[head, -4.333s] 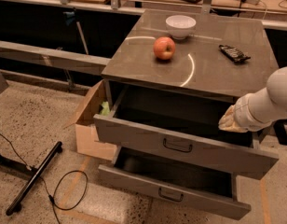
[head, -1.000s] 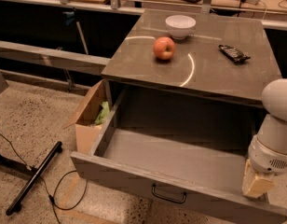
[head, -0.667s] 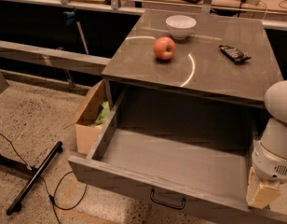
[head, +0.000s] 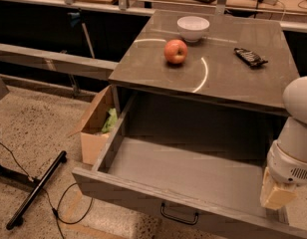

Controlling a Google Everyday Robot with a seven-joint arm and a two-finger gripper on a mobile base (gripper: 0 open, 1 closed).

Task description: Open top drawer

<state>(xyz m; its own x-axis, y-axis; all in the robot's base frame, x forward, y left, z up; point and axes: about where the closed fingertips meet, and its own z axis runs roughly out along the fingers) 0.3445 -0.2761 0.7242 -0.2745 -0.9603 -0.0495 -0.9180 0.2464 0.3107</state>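
Note:
The top drawer (head: 143, 195) is a wide grey metal drawer, pulled far out of the cabinet, its inside bare. Its small dark loop handle (head: 179, 215) sits at the centre of the front panel near the bottom of the view. My gripper (head: 277, 194) is at the drawer's right end, by the right side wall near the front corner, under my white arm (head: 296, 133). The lower drawer is hidden beneath the open top one.
On the cabinet top (head: 228, 78) lie a red apple (head: 176, 51), a white bowl (head: 193, 28) and a dark packet (head: 250, 57). A cardboard box (head: 96, 128) stands on the floor left of the cabinet. A black stand leg (head: 36, 190) and cable (head: 69, 210) lie on the floor.
The top drawer has slid much further out toward the camera and now covers the lower drawer. My gripper has moved forward with the drawer's right end.

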